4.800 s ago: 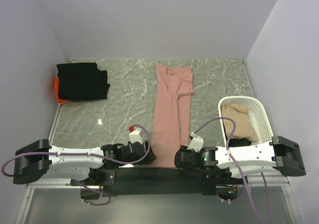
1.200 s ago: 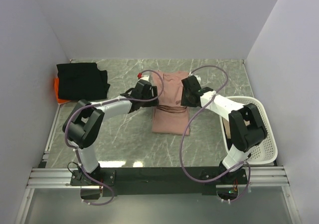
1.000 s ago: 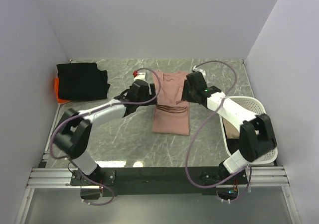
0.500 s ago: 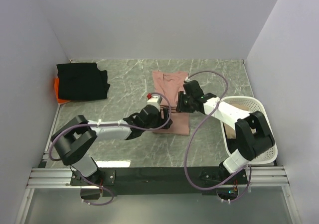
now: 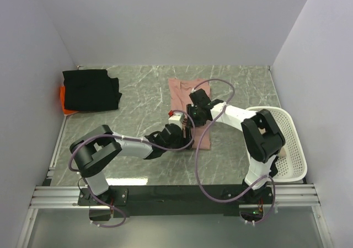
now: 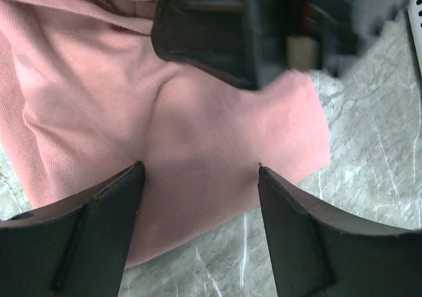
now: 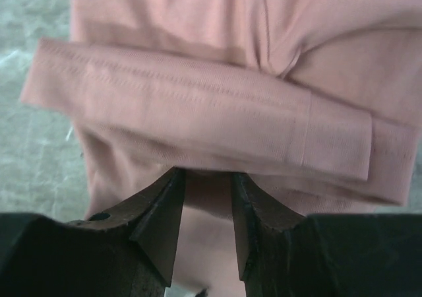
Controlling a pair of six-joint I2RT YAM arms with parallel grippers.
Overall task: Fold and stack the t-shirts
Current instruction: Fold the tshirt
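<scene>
So the pink t-shirt sits in the middle of the marble table, folded into a narrow strip that runs from the upper centre of the overhead view down toward the middle. Both arms are reaching in over its lower half and are pretty much on top of each other there.

The left gripper comes in from the lower left and is over the bottom end of the strip. In its wrist view the two fingers are spread wide with flat pink cloth between them and nothing pinched, so it's open. The dark body of the right arm fills the top of that same view, right up close.

The right gripper is just above the left one in the overhead picture, about halfway along the shirt. From its own camera the fingers have only a narrow gap with pink fabric showing in it, right below a hemmed sleeve folded across the shirt. I honestly can't tell whether it's got hold of the cloth or is just sitting over it.

Other tees: the black t-shirt is folded in the upper left corner of the table, with the orange t-shirt under it — only an edge pokes out on the left. The white laundry basket is at the right edge, well apart from the pink one.
</scene>
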